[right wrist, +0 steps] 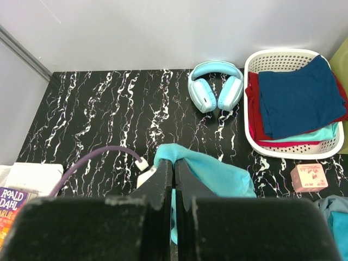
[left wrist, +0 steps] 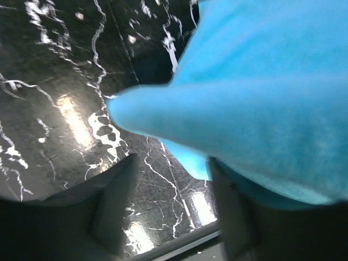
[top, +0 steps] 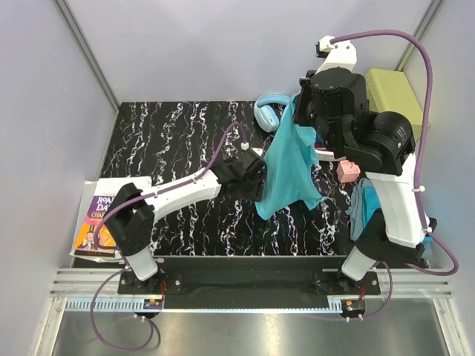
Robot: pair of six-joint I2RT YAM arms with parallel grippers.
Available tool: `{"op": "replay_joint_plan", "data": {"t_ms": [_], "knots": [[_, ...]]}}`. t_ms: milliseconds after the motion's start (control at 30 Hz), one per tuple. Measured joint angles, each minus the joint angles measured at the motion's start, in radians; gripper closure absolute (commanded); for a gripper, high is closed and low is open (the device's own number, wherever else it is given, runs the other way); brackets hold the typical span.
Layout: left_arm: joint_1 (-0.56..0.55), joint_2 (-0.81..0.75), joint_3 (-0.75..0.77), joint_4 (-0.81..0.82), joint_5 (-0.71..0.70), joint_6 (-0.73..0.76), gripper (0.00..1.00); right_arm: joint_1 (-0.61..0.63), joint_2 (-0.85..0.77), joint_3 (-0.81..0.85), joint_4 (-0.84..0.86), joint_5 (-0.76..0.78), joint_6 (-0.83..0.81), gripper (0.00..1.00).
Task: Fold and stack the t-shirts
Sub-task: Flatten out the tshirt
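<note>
A black worktop veined in white sits between pale grey walls. The right arm's fingers are raised above it and pressed together on the upper edge of a turquoise t-shirt, which hangs slack beneath them. The left arm's fingers stand apart at the lower side edge of that hanging cloth. A fold of it hangs beyond them and both are bare. Beyond the right fingers lie pale blue headphones. To their right is a white basket of folded cloth, with a small pink box nearer. A second t-shirt lies crumpled beside the right arm. A book lies far left of the left fingers.
</note>
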Motion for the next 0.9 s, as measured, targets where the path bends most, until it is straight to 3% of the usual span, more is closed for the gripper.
{"op": "replay_joint_plan", "data": {"t_ms": [133, 167, 267, 300, 533, 567, 600, 700, 733, 767, 833, 900], "knots": [[-0.008, 0.018, -0.003, 0.006, 0.024, 0.010, 0.61, 0.000, 0.000, -0.011, 0.000, 0.000, 0.002, 1.00], [-0.008, 0.018, -0.003, 0.011, 0.026, 0.011, 0.72, 0.000, 0.000, -0.011, 0.000, 0.000, 0.002, 1.00], [-0.009, 0.018, -0.006, 0.026, 0.028, 0.014, 0.88, 0.000, -0.001, -0.016, 0.000, 0.001, 0.003, 1.00], [-0.009, 0.018, -0.010, 0.028, 0.028, 0.016, 0.97, 0.000, -0.002, -0.018, 0.000, 0.001, 0.003, 1.00], [-0.009, 0.007, -0.050, 0.032, 0.018, 0.022, 1.00, 0.000, -0.002, -0.027, -0.001, 0.000, 0.007, 1.00], [-0.009, -0.001, -0.059, 0.028, 0.008, 0.022, 0.97, 0.000, -0.002, -0.027, -0.001, 0.000, 0.007, 1.00], [-0.009, -0.014, -0.068, 0.022, -0.005, 0.022, 0.84, 0.000, -0.002, -0.027, -0.001, 0.000, 0.007, 1.00], [-0.009, -0.087, -0.089, -0.006, -0.071, 0.024, 0.67, 0.000, 0.018, 0.014, -0.010, -0.003, -0.004, 1.00], [-0.009, -0.126, -0.098, -0.013, -0.097, 0.024, 0.51, 0.000, 0.039, 0.053, -0.011, -0.005, -0.013, 1.00], [-0.009, -0.163, -0.105, -0.020, -0.120, 0.023, 0.42, 0.000, 0.060, 0.093, -0.010, -0.011, -0.020, 1.00], [-0.009, -0.283, -0.129, -0.035, -0.175, 0.019, 0.31, 0.008, 0.093, 0.152, 0.041, -0.027, -0.052, 1.00], [-0.008, -0.383, -0.141, -0.041, -0.217, 0.019, 0.30, 0.038, 0.084, 0.125, 0.110, -0.017, -0.098, 1.00]]}}
